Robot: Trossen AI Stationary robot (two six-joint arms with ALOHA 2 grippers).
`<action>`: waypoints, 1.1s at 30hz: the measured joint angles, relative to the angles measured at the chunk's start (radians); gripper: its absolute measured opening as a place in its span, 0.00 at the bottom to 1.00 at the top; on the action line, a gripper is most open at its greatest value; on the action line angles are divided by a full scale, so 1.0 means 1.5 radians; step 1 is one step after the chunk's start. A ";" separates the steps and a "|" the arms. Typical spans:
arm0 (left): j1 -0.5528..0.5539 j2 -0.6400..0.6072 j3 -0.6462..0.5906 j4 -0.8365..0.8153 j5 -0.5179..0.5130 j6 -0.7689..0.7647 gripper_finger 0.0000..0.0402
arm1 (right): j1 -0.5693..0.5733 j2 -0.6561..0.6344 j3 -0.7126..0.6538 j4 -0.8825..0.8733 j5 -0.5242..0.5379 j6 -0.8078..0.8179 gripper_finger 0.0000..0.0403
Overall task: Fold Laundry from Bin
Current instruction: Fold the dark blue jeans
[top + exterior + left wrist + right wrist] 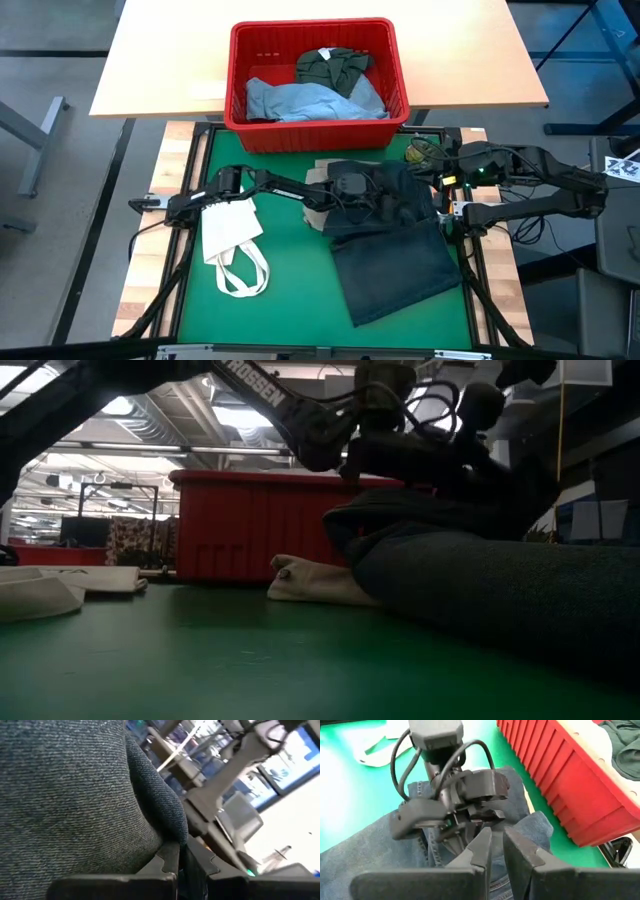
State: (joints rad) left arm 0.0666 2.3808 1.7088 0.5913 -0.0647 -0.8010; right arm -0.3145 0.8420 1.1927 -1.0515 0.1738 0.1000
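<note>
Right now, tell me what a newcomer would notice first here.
The red bin at the table's far edge, holding light blue and olive garments. In front of it, both grippers meet over the dark navy jeans on the green mat: the left gripper is shut on the denim, the right gripper close beside it.

The high view looks down at an angle on the bench (300, 300). The low view sits at bench level, facing the bin (245, 525) beyond the left pincer (400, 455). The left wrist camera presses close against the dark navy jeans (70, 795) just ahead of its pincer. The right wrist camera looks past its own pincer (497, 850) at the left pincer just beyond, sharing the bin with the high and low views.
</note>
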 joint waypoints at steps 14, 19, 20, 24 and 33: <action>-0.008 0.003 0.001 -0.014 -0.032 0.122 0.20 | 0.000 0.015 0.000 0.001 0.000 0.005 0.12; -0.001 0.001 0.001 -0.015 0.029 0.139 0.32 | 0.000 0.027 0.000 -0.001 0.000 0.008 0.12; 0.002 -0.002 0.001 -0.019 0.051 0.168 0.34 | 0.000 0.030 0.000 -0.004 -0.002 0.009 0.12; 0.019 -0.031 0.001 -0.021 0.143 0.243 0.37 | 0.000 0.041 0.000 -0.040 -0.006 0.060 0.12; 0.076 -0.117 0.001 -0.189 0.294 0.260 0.34 | 0.000 0.059 -0.031 -0.157 -0.032 0.213 0.12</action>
State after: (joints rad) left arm 0.1802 2.2047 1.7096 0.3079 0.3763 -0.4107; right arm -0.3145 0.9302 1.1460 -1.2865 0.1252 0.4189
